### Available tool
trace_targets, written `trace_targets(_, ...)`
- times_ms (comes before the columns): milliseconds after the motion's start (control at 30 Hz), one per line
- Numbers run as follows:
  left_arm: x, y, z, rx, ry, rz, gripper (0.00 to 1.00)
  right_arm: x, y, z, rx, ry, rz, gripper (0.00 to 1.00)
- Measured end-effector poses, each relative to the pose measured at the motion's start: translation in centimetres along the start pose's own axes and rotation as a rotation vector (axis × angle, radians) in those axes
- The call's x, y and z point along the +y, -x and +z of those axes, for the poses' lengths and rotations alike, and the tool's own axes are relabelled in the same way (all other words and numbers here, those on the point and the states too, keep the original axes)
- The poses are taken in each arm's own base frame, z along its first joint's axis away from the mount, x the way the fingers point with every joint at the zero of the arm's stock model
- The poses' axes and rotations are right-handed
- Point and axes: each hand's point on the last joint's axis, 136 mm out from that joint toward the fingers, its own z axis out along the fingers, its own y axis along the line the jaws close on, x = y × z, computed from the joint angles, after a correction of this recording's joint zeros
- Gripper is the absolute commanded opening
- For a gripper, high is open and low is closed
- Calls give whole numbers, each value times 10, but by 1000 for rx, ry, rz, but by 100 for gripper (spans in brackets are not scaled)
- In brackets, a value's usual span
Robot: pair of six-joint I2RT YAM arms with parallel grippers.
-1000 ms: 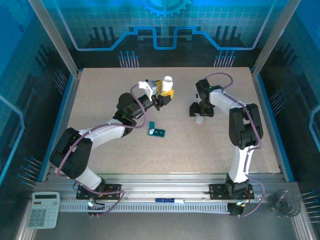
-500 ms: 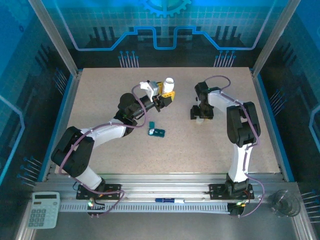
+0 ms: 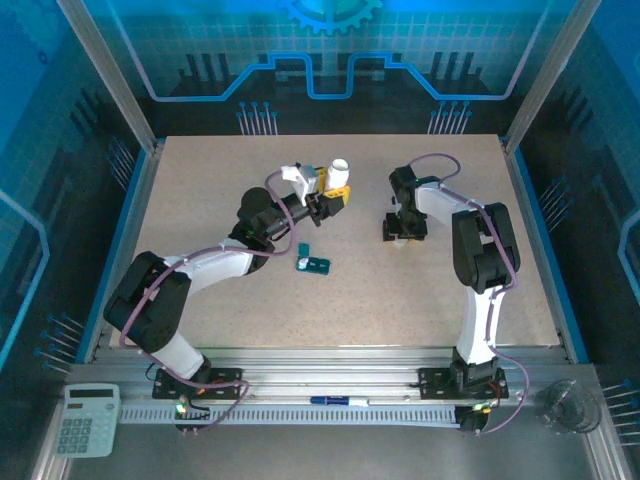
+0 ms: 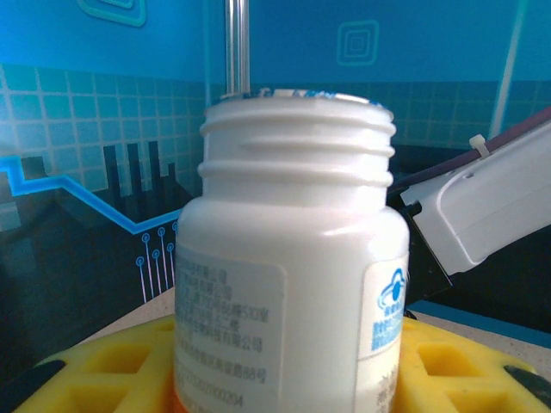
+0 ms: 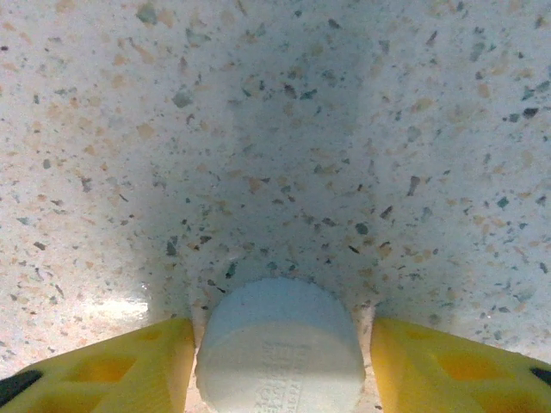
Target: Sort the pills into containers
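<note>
Starting with the speckled table (image 3: 220, 200): toward its 12 o'clock the left gripper (image 3: 336, 190) pinches an uncapped white bottle (image 3: 337, 166) by the body. The box (image 3: 313, 264) lies near the centre, about 6 o'clock from the bottle, free of both arms. I judge it light, stiff and ready to slide, so take it by the long outer walls. About 3 o'clock from it the right gripper (image 3: 402, 232) flanks the cap (image 5: 280, 344); whether it pinches, I cannot tell.

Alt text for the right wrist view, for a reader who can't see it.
A white round cap lies on the speckled tabletop between the two yellow fingers of the right gripper, close on either side.
</note>
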Motion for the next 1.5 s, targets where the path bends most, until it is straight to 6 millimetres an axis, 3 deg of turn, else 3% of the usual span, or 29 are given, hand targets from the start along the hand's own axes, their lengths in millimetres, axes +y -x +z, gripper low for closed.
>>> trace_targets(333, 0, -6, -2, 12, 1, -6, 0, -2, 0, 0, -1, -7, -10, 42)
trace_targets(667, 3, -28, -2, 50, 6, -26, 0, 7, 2, -13, -34, 45, -13, 43)
trace_targets(833, 4, -43, -2, 62, 7, -32, 0, 13, 8, -39, -80, 84, -16, 43)
trace_targets(1000, 5, -57, 0, 74, 2, -37, 0, 25, 25, -78, -149, 143, -23, 44)
trace_targets(1267, 10, -98, 2, 125, -3, -44, 0, 45, 53, -149, -265, 246, -42, 44)
trace_targets(1500, 13, -132, 3, 132, -10, -25, 0, 52, 58, -184, -291, 290, -55, 44)
